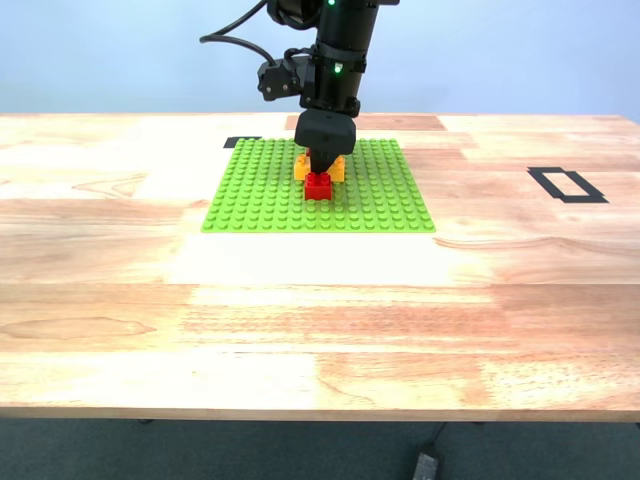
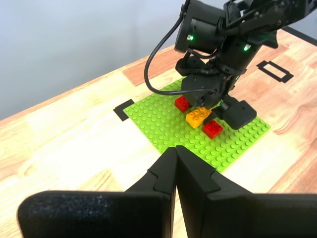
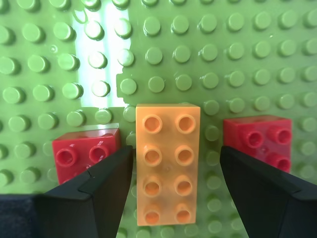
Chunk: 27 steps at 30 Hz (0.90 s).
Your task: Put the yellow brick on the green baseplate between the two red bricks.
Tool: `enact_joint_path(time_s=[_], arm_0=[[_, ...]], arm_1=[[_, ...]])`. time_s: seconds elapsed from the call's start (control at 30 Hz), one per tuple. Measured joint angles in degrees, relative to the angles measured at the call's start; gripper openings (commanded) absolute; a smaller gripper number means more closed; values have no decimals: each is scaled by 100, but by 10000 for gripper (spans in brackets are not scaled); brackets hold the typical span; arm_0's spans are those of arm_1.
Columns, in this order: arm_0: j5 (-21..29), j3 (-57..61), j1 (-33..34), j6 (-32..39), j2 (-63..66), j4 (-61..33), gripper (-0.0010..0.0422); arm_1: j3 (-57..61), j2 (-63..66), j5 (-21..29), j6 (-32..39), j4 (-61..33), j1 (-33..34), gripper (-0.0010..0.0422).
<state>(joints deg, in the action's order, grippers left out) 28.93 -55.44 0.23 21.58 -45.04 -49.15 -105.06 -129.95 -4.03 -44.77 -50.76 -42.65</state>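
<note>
Status of placement, for your check:

- Yellow-orange rectangular studded plastic brick (image 3: pixel 168 166): lies flat on the large lime-green studded plastic baseplate (image 3: pixel 237 59), between the two small square red studded plastic bricks (image 3: pixel 86 154), one on each long side. A strip of green studs shows between it and each red one, so it touches neither.
- My second gripper (image 3: pixel 173 171): poised directly over the yellow brick. Its fingers stand apart, one on each long side, with visible gaps to the brick; it grasps nothing. In the exterior view (image 1: pixel 322 158) this arm comes down onto the plate's middle and hides the farther red brick.
- My first gripper (image 2: pixel 175 151): fingers pressed together, empty, held above the pale wooden tabletop (image 1: pixel 320 320) well apart from the plate.

Judgement: the placing looks done. Whether the brick is pressed fully onto the studs you cannot tell from here. What is left, by my reading, is lifting the second arm clear.
</note>
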Motion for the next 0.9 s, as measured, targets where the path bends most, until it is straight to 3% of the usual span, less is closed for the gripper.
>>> enact_joint_path(time_s=[0.13,0.27,0.4,0.63,0.73,0.9], arm_0=[[0,0,7,31,0,-13,0],[0,0,4,33,0,-9,0],[0,0,4,33,0,-13,0],[0,0,7,33,24,-17,0],[0,0,7,33,24,-15,0],[0,0,7,46,24,-15,0]], arm_1=[[22,286,-2,0,-2,0,243],[33,448,-2,55,0,28,213],[90,448,9,103,7,42,149],[133,450,-7,157,55,39,-7],[153,415,-22,168,61,39,16],[186,286,-42,205,31,35,18]])
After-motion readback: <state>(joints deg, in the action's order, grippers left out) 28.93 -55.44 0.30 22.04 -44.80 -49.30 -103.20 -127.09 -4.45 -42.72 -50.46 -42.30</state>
